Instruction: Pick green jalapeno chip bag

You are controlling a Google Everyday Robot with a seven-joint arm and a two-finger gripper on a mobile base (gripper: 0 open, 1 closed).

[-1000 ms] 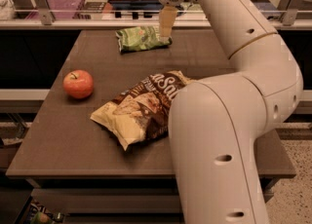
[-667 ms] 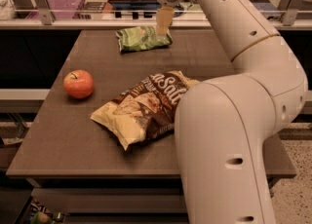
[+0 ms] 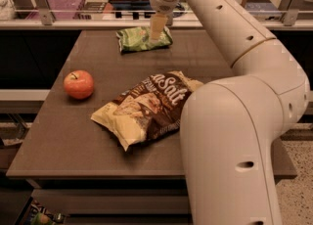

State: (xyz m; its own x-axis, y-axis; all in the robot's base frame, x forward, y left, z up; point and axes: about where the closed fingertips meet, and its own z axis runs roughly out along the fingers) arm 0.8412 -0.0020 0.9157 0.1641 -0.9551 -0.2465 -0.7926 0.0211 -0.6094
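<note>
At the far edge of the brown table point(image 3: 63, 141), near the middle: the green jalapeno chip bag point(image 3: 134, 39), lying flat and crinkled. Directly over its right-hand end, the gripper point(image 3: 157, 27), pointing down at a slant from the long white arm point(image 3: 230, 28), touching the foil or still a little way above it. Its fingers, spread or pressed together: impossible to tell from this angle. Well apart and nearer the camera: a red apple point(image 3: 78, 84) at left and the larger brown-and-cream chip bag point(image 3: 146, 109) at centre, neither in the way.

Probably still on the way down to the grasp, with no lift begun yet.

Several ways to go wrong from here:

- Only a thin fold of slick foil pinched, owing to a descent near the bag's end rather than its middle, and then a slip on the way up.
- The puffy bag squeezed out sideways under downward pressure, perhaps toward the table's far edge just behind.
- A closure too high, catching nothing.
- A push too low, jamming against the tabletop.

Best served by a firm pinch and a slow, straight rise.
</note>
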